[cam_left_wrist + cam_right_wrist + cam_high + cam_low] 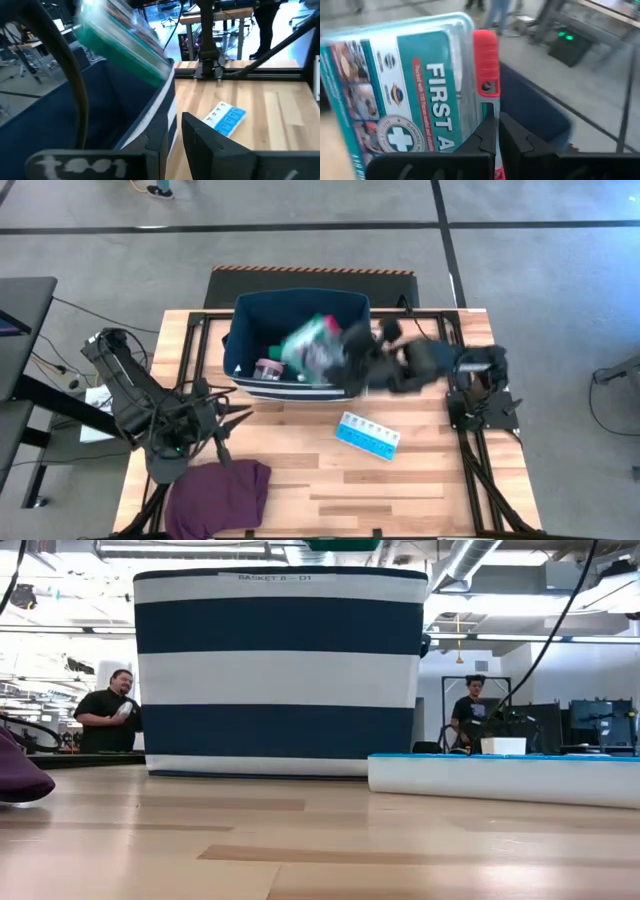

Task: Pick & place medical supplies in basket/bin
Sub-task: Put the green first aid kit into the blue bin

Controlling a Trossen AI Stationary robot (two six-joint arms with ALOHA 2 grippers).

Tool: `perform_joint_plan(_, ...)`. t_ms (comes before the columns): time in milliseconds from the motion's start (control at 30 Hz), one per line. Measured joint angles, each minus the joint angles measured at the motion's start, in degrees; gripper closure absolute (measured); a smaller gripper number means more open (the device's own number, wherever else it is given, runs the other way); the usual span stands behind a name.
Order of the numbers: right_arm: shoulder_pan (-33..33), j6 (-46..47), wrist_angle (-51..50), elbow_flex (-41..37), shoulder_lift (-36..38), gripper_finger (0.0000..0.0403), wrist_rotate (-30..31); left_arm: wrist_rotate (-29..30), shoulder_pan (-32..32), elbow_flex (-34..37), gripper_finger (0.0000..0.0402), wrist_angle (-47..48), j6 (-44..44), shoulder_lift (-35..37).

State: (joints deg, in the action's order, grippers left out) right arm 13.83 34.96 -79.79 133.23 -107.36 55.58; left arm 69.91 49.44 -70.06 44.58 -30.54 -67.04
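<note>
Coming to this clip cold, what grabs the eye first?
The right claw, shut on a green-white first-aid box, holds it over the open navy striped bin at the table's far side. A light-blue pill organizer lies alone on the wood in front of the bin.

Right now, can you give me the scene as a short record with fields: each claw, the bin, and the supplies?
right claw: shut on the first-aid kit, held above the bin
left claw: open, waiting at the table's left side near the purple cloth
bin: navy with white stripes, at the table's far side
inside bin: pink-lidded jar and a few small items
still on table: pill organizer, in front of the bin
background: two people beyond the table in the low view
</note>
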Motion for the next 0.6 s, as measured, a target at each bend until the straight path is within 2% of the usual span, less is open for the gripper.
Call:
perform_joint_plan(67,-4.99,-0.75,1.81,0.05,0.96,0.0402,-1.72,0.05,-0.77,0.00,0.0356,0.04,0.34,0.01)
perform_joint_plan(133,-10.57,-0.15,0.69,0.04,0.86,0.0402,-6.05,-0.31,-1.48,0.00,0.0356,0.45,0.55,-0.03)
perform_joint_plan(267,-20.83,0.98,-2.92,-0.40,-3.65,0.0402,-18.04,-0.53,-2.53,0.00,0.0356,2.55,-0.53,-0.50)
perform_joint_plan(400,-28.32,-2.00,-7.59,-1.54,-10.88,0.0402,-33.94,-2.34,-2.82,0.04,0.0356,3.67,-2.20,-0.42)
perform_joint_plan(467,-30.76,-3.41,-9.08,-1.62,-14.39,0.0401,-36.53,-4.15,-2.92,0.04,0.0356,4.31,-2.84,-0.46)
perform_joint_plan(600,-33.68,-7.80,-8.84,-1.56,-19.32,0.0397,-36.17,-6.61,-2.94,0.04,0.0356,5.32,-3.27,-0.46)
